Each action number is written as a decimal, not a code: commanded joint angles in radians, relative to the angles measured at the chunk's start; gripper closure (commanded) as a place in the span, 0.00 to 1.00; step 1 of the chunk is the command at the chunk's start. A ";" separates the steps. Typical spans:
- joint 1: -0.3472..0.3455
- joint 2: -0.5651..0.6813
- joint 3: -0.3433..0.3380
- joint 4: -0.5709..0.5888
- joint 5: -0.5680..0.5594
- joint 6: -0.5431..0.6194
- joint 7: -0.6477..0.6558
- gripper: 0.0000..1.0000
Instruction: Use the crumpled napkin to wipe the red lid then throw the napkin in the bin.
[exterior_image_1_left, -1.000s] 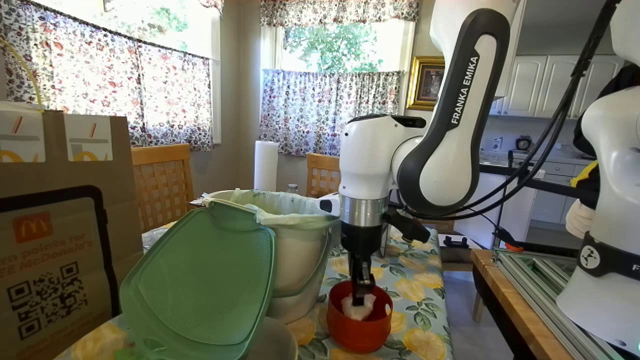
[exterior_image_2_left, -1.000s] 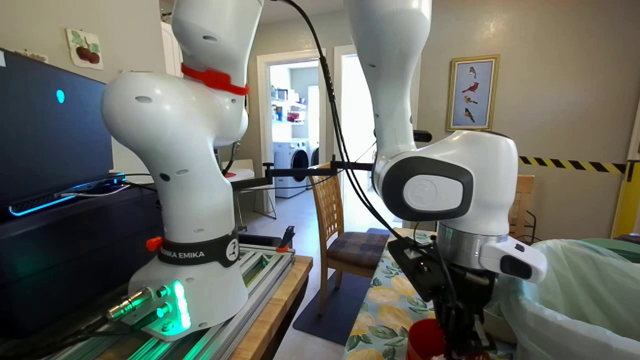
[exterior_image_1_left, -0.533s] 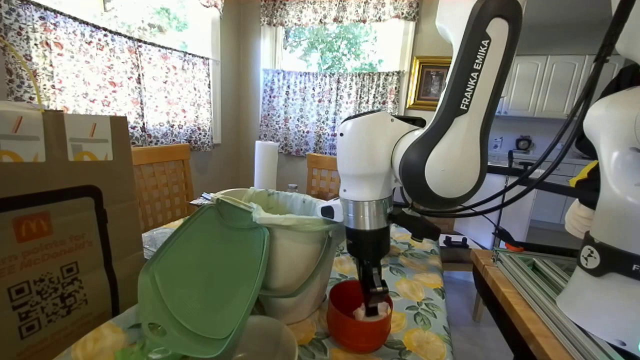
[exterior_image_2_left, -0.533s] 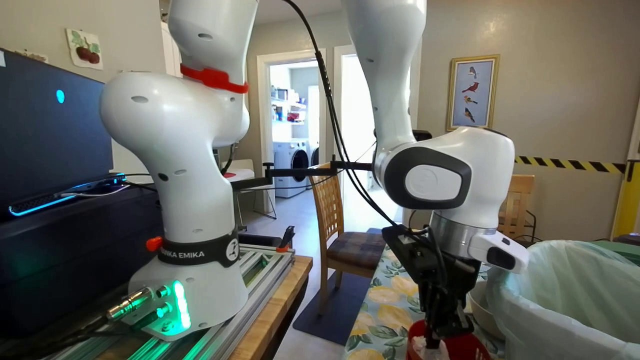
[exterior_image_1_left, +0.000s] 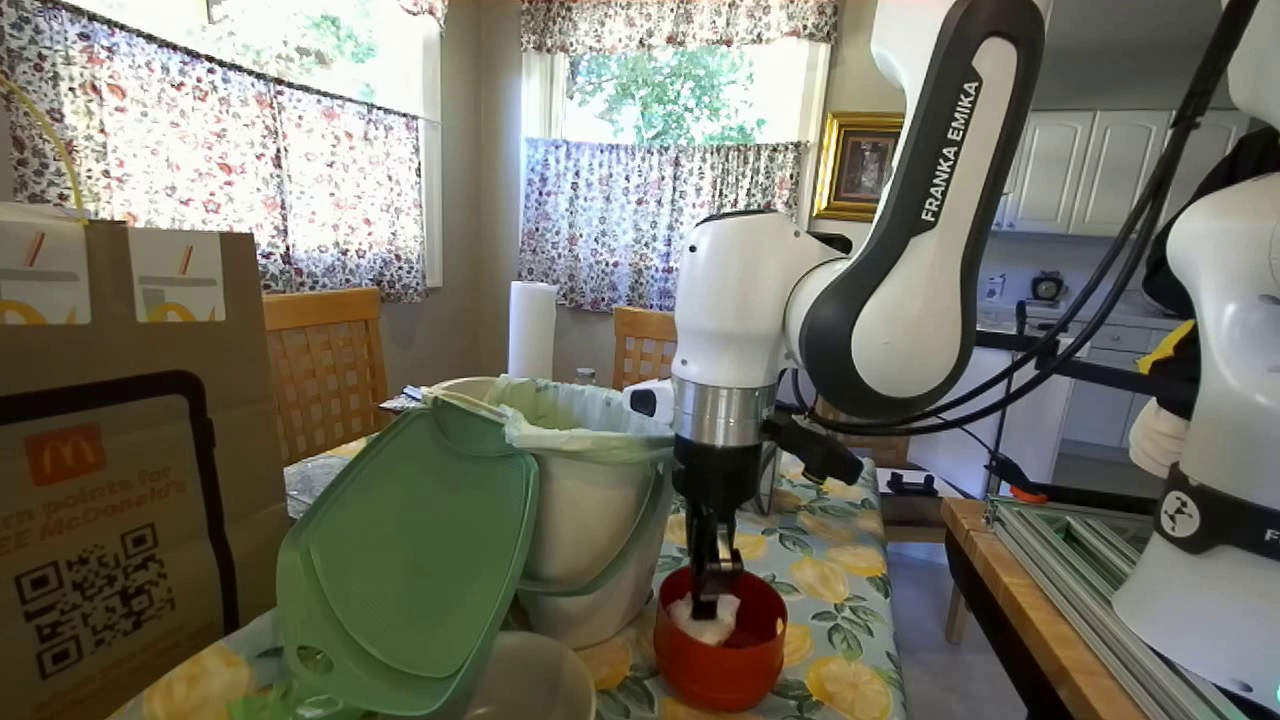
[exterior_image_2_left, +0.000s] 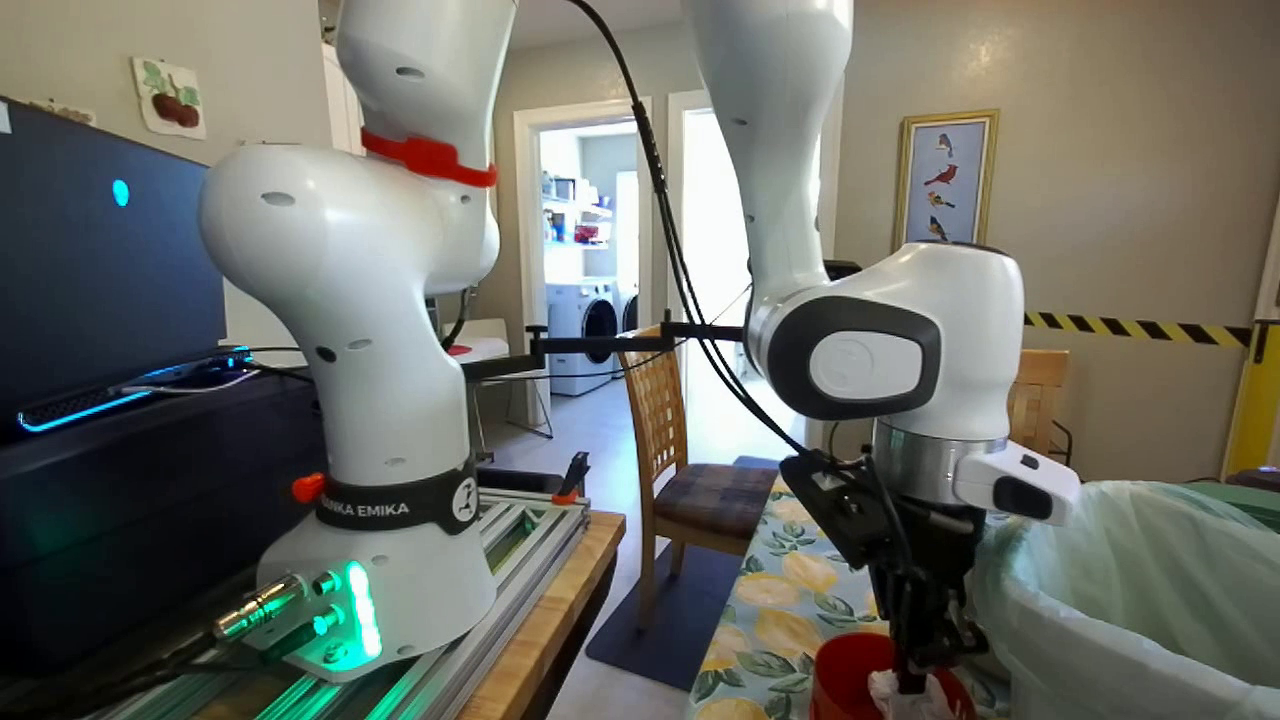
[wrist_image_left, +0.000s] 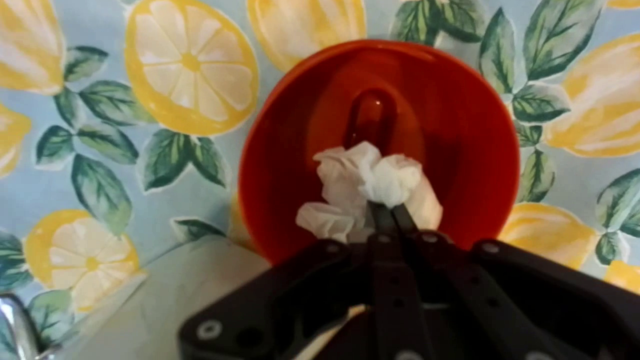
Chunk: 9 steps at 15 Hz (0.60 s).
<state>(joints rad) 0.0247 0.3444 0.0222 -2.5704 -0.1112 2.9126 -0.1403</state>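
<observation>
The red lid rests on the lemon-print tablecloth with its open side up and looks like a deep round bowl. It also shows in the wrist view, with a raised oval in its floor. My gripper reaches down into it. In the wrist view the fingertips are closed on the crumpled white napkin, which sits inside the lid, left of centre in an exterior view. Whether the napkin touches the floor is hard to tell. The bin, lined with a pale bag, stands uncovered beside the lid. Its green cover leans against it.
A translucent bowl stands between the cover and the red lid. A brown paper bag is at the far left. A paper towel roll stands behind the bin. The robot's bench is across a gap from the table.
In an exterior view my gripper and the napkin moved right within the lid, then back left. The bin and its leaning cover shifted slightly in the first half second.
</observation>
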 joint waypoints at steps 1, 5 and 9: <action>0.076 -0.015 -0.107 -0.025 -0.101 -0.005 0.069 0.99; 0.005 -0.025 -0.024 -0.036 -0.038 -0.078 -0.007 0.99; -0.050 -0.021 0.054 -0.031 0.039 -0.063 -0.037 0.99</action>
<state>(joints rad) 0.0194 0.3440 0.0274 -2.5851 -0.1276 2.8355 -0.1343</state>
